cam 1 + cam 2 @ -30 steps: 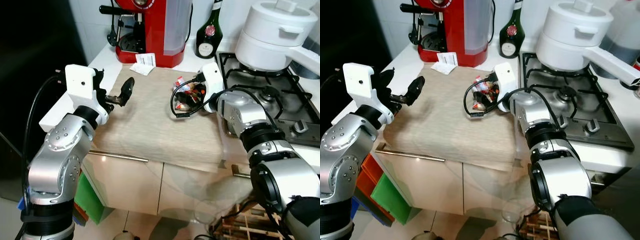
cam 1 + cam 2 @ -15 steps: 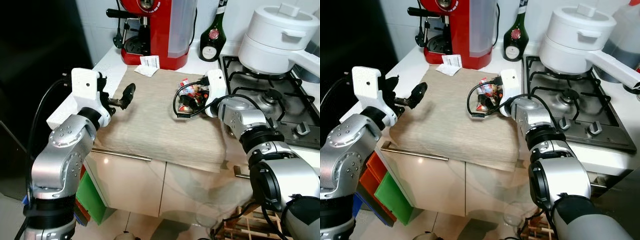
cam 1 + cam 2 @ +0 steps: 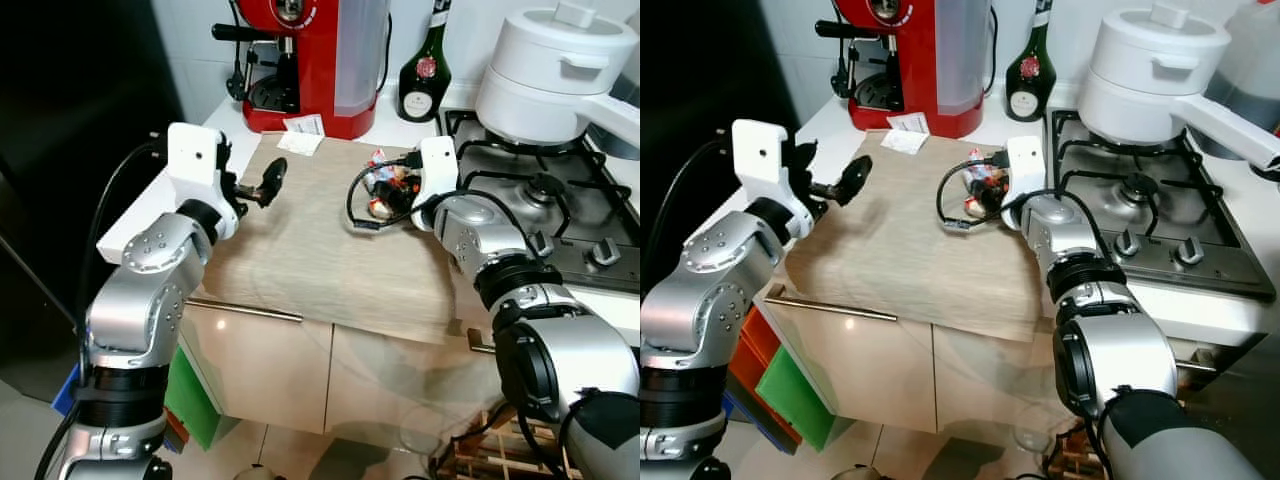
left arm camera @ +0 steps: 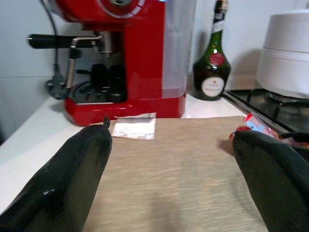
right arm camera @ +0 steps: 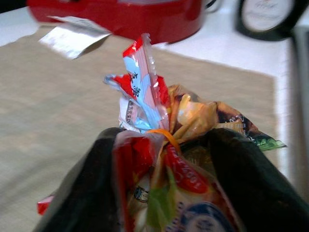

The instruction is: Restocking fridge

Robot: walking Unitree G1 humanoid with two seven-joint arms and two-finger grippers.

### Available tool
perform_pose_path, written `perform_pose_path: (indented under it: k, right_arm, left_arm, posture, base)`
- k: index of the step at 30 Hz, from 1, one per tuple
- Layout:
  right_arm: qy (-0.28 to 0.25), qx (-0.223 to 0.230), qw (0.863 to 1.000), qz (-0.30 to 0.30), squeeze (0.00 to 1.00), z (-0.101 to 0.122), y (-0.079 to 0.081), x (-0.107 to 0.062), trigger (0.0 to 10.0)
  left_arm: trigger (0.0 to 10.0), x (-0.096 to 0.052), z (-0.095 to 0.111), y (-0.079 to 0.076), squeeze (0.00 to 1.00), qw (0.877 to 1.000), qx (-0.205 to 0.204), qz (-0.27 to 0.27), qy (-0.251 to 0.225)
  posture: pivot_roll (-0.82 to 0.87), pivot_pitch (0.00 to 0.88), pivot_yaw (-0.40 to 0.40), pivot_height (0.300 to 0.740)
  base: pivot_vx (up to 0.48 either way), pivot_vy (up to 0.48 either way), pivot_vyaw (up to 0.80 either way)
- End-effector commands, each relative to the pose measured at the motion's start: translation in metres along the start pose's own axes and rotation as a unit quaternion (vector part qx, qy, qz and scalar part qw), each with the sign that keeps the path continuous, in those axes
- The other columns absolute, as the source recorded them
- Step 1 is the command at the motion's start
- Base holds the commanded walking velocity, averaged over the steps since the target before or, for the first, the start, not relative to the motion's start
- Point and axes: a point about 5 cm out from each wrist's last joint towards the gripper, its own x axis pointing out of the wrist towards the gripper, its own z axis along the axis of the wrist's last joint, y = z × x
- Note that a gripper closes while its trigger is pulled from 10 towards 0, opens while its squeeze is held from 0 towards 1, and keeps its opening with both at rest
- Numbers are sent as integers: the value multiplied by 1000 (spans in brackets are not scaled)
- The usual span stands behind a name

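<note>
Nearest the robot, the beige cloth (image 3: 330, 250) drapes over the counter edge above the cupboard doors. Over its left side the left gripper (image 3: 262, 187) hovers with its fingers spread wide and nothing between them. Further in, the right gripper (image 5: 164, 193) is clamped on a bundle of snack packets (image 5: 159, 121), held just above the cloth near the hob (image 3: 560, 200). Beyond stand a paper slip (image 3: 303, 132), the red coffee machine (image 3: 310, 60), a green bottle (image 3: 422, 65) and a white pot (image 3: 555, 60). The bundle looks loose and crinkly, bound by a thin orange band, so a packet could slip free when the arm swings towards the fridge. The trailing cable (image 3: 358, 205) beside the wrist could also snag the packets or drag the cloth.
</note>
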Motion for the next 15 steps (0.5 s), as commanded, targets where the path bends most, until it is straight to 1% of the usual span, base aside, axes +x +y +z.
perform_pose_path:
  k: [1, 3, 4, 5, 6, 7, 8, 9, 12, 14, 15]
  right_arm:
    - [-62, -50, 997, -2, 0, 21, -2, -2, 0]
    - [-62, -50, 997, -2, 0, 21, -2, -2, 0]
    - [-110, -74, 991, 3, 0, 34, 0, -5, 0]
    - [-110, -74, 991, 3, 0, 34, 0, -5, 0]
    - [-138, -78, 987, -6, 0, 41, -2, -8, 0]
    - [-189, -67, 979, -22, 0, 54, -5, -14, 0]
    - [-189, -67, 979, -22, 0, 54, -5, -14, 0]
    - [-202, -64, 977, -26, 0, 57, -6, -16, 0]
    - [-278, -73, 956, -56, 0, 76, -8, -29, 0]
    - [-314, -72, 944, -69, 0, 83, -7, -37, 0]
    - [-324, -71, 940, -72, 0, 85, -6, -39, 0]
  left_arm:
    - [10000, 5, -4, -4, 0, 1000, 6, -9, 0]
    - [10000, 5, -4, -4, 0, 1000, 6, -9, 0]
    - [10000, 7, -11, -8, 0, 1000, -2, -9, 5]
    - [10000, 7, -11, -8, 0, 1000, -2, -9, 5]
    - [10000, 10, -14, -12, 0, 1000, -11, -12, 4]
    - [10000, 13, -16, -19, 0, 1000, -13, -19, 3]
    - [10000, 13, -16, -19, 0, 1000, -13, -19, 3]
    - [10000, 13, -16, -20, 0, 1000, -13, -21, 2]
    - [10000, 17, -15, -23, 0, 999, -16, -27, -7]
    - [10000, 18, -15, -22, 0, 1000, -12, -23, -10]
    - [10000, 20, -15, -22, 0, 1000, -10, -21, -10]
  posture:
    - [18, 0, 48, 740]
    - [18, 0, 48, 740]
    - [8, 0, 47, 740]
    - [8, 0, 47, 740]
    - [-1, 0, 47, 740]
    - [-8, 0, 50, 740]
    - [-8, 0, 50, 740]
    - [-8, 0, 50, 740]
    - [-14, 0, 53, 740]
    - [-12, 0, 52, 740]
    - [-11, 0, 50, 740]
  base:
    - [0, 0, 0]
    - [0, 0, 0]
    - [0, 0, 0]
    - [0, 0, 0]
    - [0, 0, 0]
    - [0, 0, 0]
    - [0, 0, 0]
    - [0, 0, 0]
    - [0, 0, 0]
    - [0, 0, 0]
    - [0, 0, 0]
